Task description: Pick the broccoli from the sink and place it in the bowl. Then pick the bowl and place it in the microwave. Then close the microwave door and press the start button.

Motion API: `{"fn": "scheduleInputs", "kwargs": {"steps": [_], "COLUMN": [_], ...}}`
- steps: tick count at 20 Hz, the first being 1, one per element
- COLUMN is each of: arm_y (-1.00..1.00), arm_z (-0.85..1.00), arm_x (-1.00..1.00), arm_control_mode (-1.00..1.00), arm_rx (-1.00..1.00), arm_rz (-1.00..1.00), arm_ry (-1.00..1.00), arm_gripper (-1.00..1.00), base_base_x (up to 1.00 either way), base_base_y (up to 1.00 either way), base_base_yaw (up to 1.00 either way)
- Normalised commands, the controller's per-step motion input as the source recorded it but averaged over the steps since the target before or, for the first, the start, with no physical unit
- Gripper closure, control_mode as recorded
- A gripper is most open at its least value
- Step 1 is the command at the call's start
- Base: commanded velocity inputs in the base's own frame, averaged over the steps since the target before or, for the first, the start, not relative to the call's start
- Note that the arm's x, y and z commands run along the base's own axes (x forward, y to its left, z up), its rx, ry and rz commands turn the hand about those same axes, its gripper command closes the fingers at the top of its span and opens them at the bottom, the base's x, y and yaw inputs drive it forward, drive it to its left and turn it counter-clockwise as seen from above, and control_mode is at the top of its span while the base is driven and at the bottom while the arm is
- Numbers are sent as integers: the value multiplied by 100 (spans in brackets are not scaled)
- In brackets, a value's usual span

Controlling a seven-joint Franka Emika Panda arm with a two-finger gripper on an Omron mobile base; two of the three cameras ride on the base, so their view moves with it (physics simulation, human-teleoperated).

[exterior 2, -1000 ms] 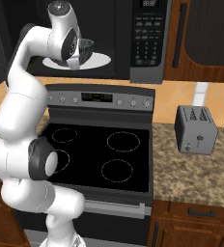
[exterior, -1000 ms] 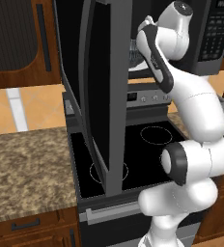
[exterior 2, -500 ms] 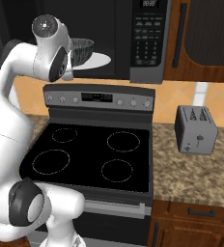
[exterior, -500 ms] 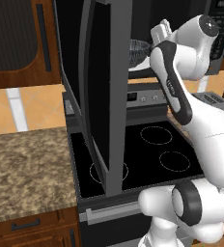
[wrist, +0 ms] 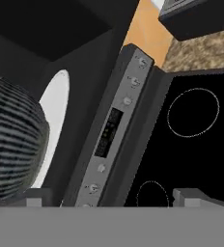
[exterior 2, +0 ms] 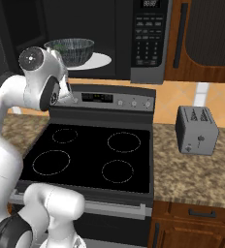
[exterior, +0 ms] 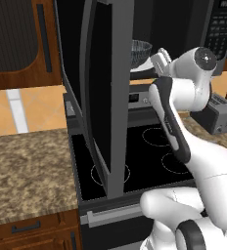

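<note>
Dark wood cabinets flank a black stovetop; speckled granite counters sit either side, a grey toaster right, before what seems an orange backsplash.

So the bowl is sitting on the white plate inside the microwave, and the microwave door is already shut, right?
Not quite. The bowl does sit on the white plate inside the microwave, but the microwave door stands wide open, swung out over the stovetop. The left base view shows it edge-on.

bowl: dark ribbed | microwave door: black, grey frame | toaster: grey
</note>
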Motion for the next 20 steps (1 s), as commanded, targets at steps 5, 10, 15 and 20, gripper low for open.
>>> {"fn": "scheduleInputs", "kwargs": {"steps": [5,10,15,20], "arm_y": [-1,13,35,31], "arm_z": [-100,-93,-66,-48], "arm_x": [-13,-20,-10,0], "arm_control_mode": [-100,-100,-100,-100], "arm_rx": [-32,-39,-40,-33], "arm_rz": [-6,-14,-19,-22], "arm_ry": [7,4,0,-5], "arm_gripper": [-100,-100,-100,-100], "base_base_x": [0,0,0,0], "base_base_y": [0,0,0,0], "base_base_yaw": [0,0,0,0]}}
